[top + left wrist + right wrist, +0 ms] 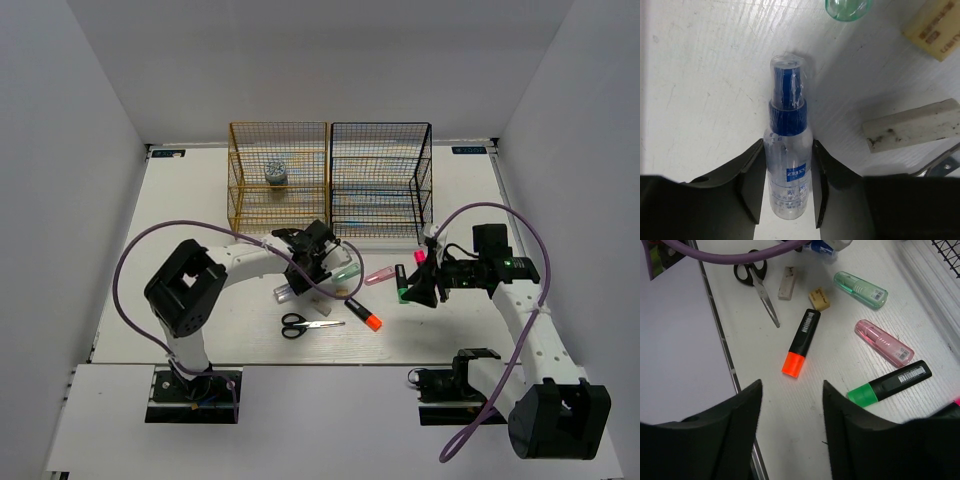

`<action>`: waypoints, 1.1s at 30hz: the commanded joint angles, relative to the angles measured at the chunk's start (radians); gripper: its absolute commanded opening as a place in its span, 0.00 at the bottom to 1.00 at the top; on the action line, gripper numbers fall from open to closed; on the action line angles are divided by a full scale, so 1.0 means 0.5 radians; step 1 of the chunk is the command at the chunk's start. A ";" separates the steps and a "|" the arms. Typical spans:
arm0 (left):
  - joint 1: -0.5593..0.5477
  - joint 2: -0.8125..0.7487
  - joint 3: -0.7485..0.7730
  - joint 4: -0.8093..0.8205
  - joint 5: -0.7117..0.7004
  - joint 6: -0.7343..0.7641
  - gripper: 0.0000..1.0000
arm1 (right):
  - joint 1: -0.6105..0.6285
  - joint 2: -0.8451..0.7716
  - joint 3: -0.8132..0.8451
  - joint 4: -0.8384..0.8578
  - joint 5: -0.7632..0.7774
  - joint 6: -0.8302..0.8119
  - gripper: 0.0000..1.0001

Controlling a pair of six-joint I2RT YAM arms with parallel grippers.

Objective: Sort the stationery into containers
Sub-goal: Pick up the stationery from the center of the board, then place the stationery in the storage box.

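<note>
My left gripper (pixel 788 144) is low on the table, its jaws pressed against both sides of the clear blue-capped tube (pixel 788 165), which lies flat; the tube also shows in the top view (pixel 283 293). Next to it lie a grey eraser (pixel 912 127) and a tan eraser (pixel 935 30). My right gripper (pixel 791 385) is open and empty above the table. Ahead of it lie an orange highlighter (pixel 801 342), a green-capped black highlighter (pixel 890 382), a pink pastel highlighter (pixel 884 342), a green pastel highlighter (pixel 861 288) and black-handled scissors (pixel 757 282). The gold rack (pixel 240 190) holds the tape roll (pixel 276 173). The black rack (pixel 380 185) stands beside it.
The two racks stand side by side at the back of the table, just behind both grippers. A pink-tipped item (pixel 420 256) lies by my right gripper, close to the black rack's front. A purple cable (pixel 740 257) loops over the left arm. The table's front edge (pixel 725 355) runs on the near side of my right gripper.
</note>
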 commanded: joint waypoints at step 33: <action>1.106 -0.259 0.849 1.004 1.615 -0.202 0.00 | -0.002 0.111 0.049 -0.369 -0.275 -0.524 0.20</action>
